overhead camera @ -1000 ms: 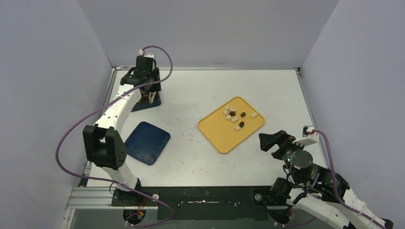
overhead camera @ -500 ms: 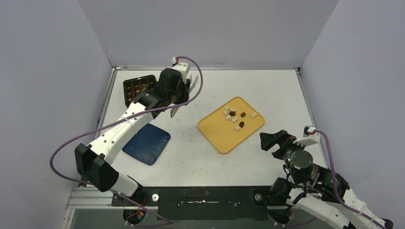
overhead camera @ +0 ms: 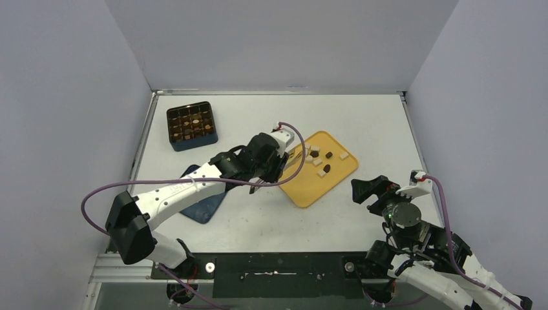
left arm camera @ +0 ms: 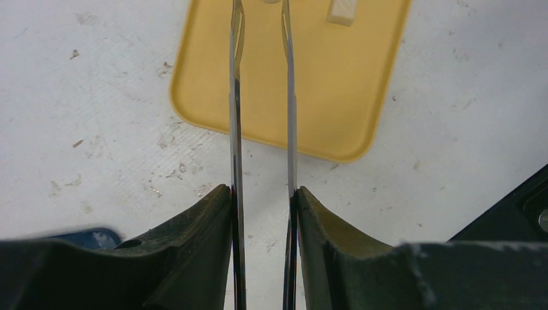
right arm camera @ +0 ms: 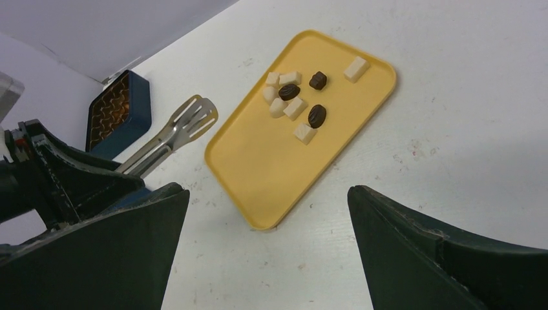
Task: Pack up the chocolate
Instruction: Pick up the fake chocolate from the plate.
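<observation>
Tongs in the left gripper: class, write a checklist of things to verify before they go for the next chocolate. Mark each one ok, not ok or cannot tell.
1. Tongs gripped: ok, clamped between the left gripper's fingers.
2. Tongs open: ok, the two arms stand apart.
3. Chocolate to pick: ok, cream and dark pieces lie on the tray.
4. Tips lined up on one piece: cannot tell; they only reach over the tray.
5. Free cell in the box: cannot tell, too small.
6. Right gripper out of the way: ok, open, off the tray.
</observation>
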### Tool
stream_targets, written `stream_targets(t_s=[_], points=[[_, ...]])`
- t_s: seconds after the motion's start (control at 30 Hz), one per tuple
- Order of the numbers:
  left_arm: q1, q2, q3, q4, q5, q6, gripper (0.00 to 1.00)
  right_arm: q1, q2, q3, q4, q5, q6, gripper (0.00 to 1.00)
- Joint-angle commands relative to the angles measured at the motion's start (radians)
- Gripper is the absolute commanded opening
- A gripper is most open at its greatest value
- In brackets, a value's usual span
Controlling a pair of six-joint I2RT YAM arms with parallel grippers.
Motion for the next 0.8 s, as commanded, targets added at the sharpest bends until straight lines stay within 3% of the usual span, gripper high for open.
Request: stream_targets(t_s=[0.0, 0.2, 0.77], points=[[-0.065, -0.037, -0.023, 0.155, 0.008, 0.001, 0.36, 0.01, 0.006, -0.017, 0.028, 0.04, 0.017, 1.0], [-0.177, 0.025, -0.022, 0.214, -0.111, 0.028, 0.36, 0.01, 0.01, -0.035, 0.035, 0.044, 0.026, 1.0], [-0.221, 0.208, 0.001, 0.329, -0.073, 0.058, 0.38, 0.014, -0.109, -0.047, 0.03, 0.067, 0.049, 1.0]])
